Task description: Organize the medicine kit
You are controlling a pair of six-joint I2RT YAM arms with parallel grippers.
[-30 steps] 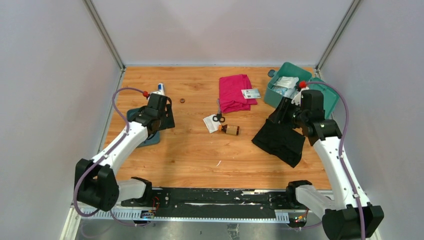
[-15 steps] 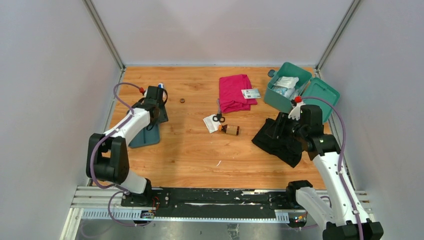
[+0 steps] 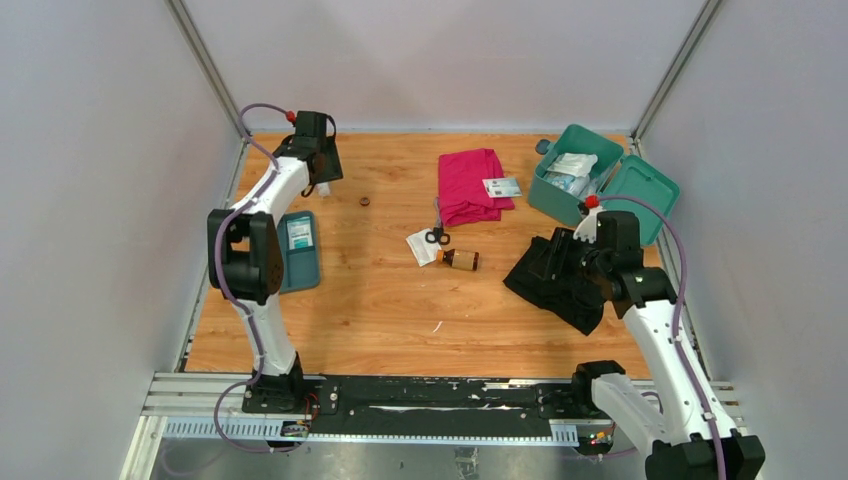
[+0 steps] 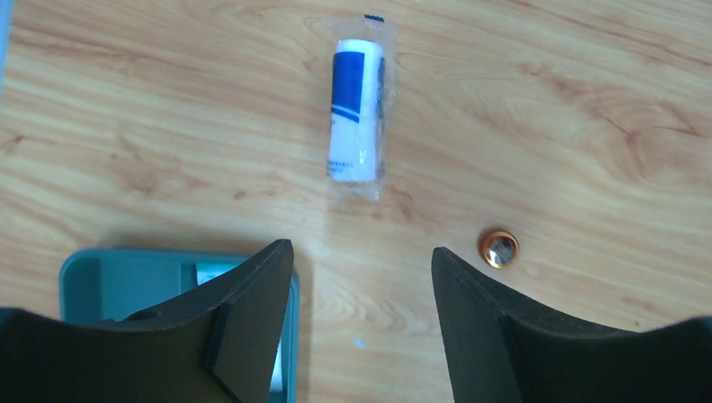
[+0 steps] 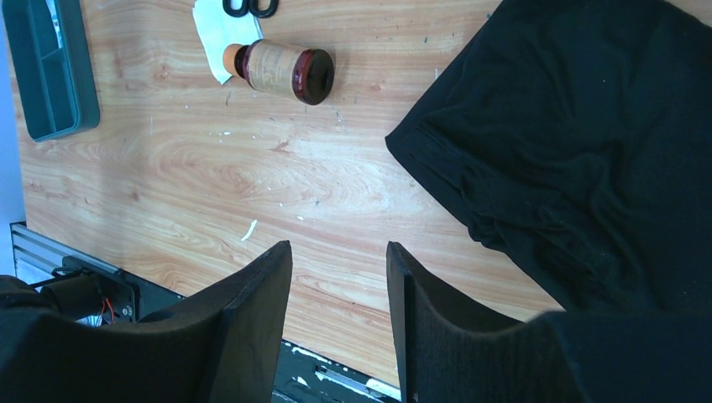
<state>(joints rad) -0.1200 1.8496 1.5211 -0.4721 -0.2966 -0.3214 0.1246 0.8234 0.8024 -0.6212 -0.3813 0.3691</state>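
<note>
My left jaws, apart and empty, above the wrapped bandage roll (image 4: 356, 109); right jaws apart. Next, probably: lower, grip, carry to medicine kit (image 3: 548, 198).

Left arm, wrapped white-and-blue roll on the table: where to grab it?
Mid-length of the roll, from straight above, jaws across its narrow width. It lies flat on the table, long axis running away from the open left gripper. Loose wrapper ends would likely slip.

I work in a robotics lab test cell. The wood-grain table (image 3: 380, 310) is boxed in on three sides by plain pale panels (image 3: 450, 60) on aluminium posts (image 3: 207, 68). Along the table's near edge, a slotted metal rail (image 3: 430, 395) carries my left arm (image 3: 262, 330) and right arm (image 3: 660, 330).
</note>
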